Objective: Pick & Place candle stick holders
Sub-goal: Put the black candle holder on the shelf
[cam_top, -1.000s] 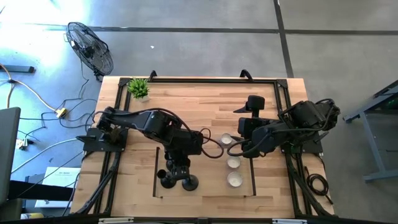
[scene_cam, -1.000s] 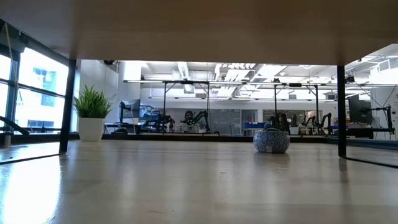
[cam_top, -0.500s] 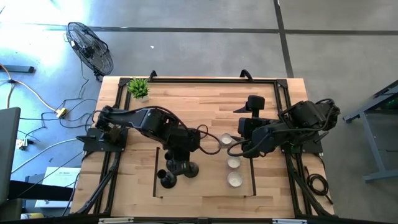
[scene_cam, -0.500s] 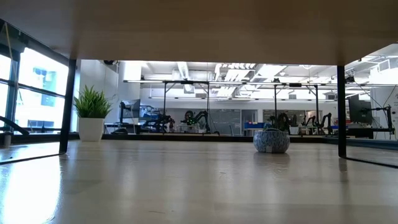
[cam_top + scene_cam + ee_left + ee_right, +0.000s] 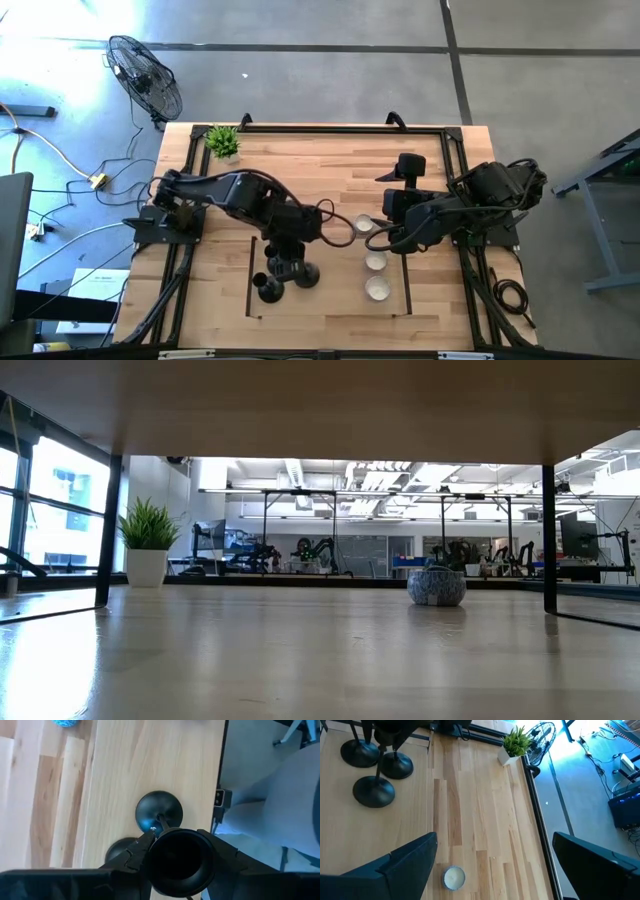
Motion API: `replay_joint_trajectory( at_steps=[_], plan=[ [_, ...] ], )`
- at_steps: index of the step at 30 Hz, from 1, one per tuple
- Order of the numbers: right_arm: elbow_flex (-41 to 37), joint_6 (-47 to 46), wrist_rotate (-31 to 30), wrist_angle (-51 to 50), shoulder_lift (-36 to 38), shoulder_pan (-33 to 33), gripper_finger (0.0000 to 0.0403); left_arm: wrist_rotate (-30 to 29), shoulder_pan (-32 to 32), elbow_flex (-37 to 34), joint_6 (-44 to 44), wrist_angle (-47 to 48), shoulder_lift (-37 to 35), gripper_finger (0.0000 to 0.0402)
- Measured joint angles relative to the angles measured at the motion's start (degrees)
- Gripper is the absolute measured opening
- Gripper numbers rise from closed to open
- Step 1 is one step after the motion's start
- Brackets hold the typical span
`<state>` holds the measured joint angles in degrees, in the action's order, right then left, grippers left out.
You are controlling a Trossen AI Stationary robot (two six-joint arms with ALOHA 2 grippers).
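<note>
I see the left tool (image 5: 284, 268) high over the near part of the table (image 5: 330, 165), between the two dark lines on the wood. It is closed narrow on the thin stem of one candle stick holder (image 5: 396, 764); in the left wrist view the cup top of this held holder (image 5: 181, 861) sits just in front of the camera, between the dark fingers (image 5: 141, 851). Two other holders stand on the table just beside it. From above, one round base (image 5: 269, 290) is close to the near edge and another base (image 5: 307, 274) is a little to its right. In the right wrist view all three black bases stand close together, but I cannot tell if they touch each other.

The right tool (image 5: 372, 238) waits at the right of the middle, with its fingers (image 5: 395, 865) wide apart and nothing between them. Near it three small white candles (image 5: 376, 262) lie in a short row. A small green plant (image 5: 223, 142) stands at the far left corner.
</note>
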<state>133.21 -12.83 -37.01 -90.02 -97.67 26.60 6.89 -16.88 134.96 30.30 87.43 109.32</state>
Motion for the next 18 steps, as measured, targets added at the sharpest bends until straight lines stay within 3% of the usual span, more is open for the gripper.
replay_joint_trajectory(
  at_steps=[4, 10, 18],
  plan=[
    [0.0, 0.0, 0.0, 0.0, 0.0, 0.0, 0.0389, 2.3, 0.0, 0.0, 1.4, -0.3, 0.0, 0.0131],
    [0.0, -0.1, 0.0, 0.0, 0.0, 0.0, 0.0389, 1.7, 0.0, 0.0, 1.6, -0.3, 0.0, 0.0193],
    [0.0, -0.1, 0.0, 0.0, 0.0, 0.0, 0.0389, 1.2, 0.0, 0.0, 1.7, -0.4, -0.1, 0.0202]
  ],
)
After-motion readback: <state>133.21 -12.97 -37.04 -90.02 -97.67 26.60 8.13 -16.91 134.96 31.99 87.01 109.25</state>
